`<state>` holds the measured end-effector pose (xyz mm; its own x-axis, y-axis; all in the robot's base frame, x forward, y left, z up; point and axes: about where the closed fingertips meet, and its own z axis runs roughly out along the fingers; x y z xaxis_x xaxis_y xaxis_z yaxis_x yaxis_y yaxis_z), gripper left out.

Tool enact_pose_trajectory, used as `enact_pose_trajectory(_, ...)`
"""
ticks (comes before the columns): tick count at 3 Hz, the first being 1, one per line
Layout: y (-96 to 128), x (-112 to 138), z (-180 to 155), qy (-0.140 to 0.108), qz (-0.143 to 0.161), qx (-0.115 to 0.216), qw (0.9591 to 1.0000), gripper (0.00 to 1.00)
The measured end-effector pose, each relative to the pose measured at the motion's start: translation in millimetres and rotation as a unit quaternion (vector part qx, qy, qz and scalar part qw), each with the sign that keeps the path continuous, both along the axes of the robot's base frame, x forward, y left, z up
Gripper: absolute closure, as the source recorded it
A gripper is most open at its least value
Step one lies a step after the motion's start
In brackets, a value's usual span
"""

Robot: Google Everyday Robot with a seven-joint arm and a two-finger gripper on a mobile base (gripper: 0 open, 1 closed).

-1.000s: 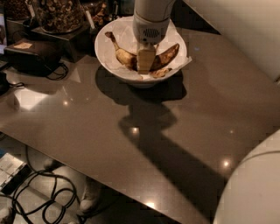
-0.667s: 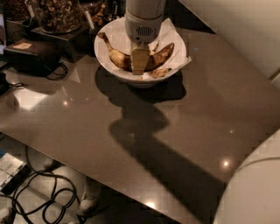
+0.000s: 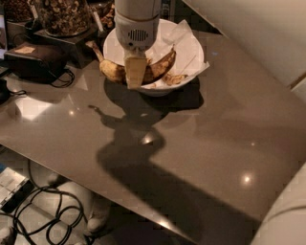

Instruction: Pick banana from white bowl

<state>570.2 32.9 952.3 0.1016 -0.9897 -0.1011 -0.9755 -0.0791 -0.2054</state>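
Observation:
The banana is curved, yellow with heavy brown blotches, and its thin stem points up to the left. My gripper comes down from the top centre and is shut on the banana's middle; a beige finger covers it there. The banana hangs level with the front rim of the white bowl, and its left end sticks out past the rim. The bowl is lined with crumpled white paper. Small brown peel scraps lie inside at the front right. The banana's shadow falls on the table below.
A glass jar of nuts stands on a dark box behind and left of the bowl. A black pouch with a cord lies at the left. The brown table ends at the lower left, above floor cables. My white body fills the lower right.
My gripper has shifted left with the banana in it. The banana has stayed at about the same height, and its left end now sticks out past the bowl's rim.

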Motion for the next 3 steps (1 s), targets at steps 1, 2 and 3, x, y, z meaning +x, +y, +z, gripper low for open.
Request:
enact_pose_trajectory(1,21,-10,-3,0.013,-0.003,0.019,0.9997,1.00)
enact_pose_trajectory(2,71,-23,-10,0.035,-0.038,0.055,0.9971,1.00)
enact_pose_trajectory(3,71,-23,-10,0.035,-0.038,0.055,0.9971,1.00)
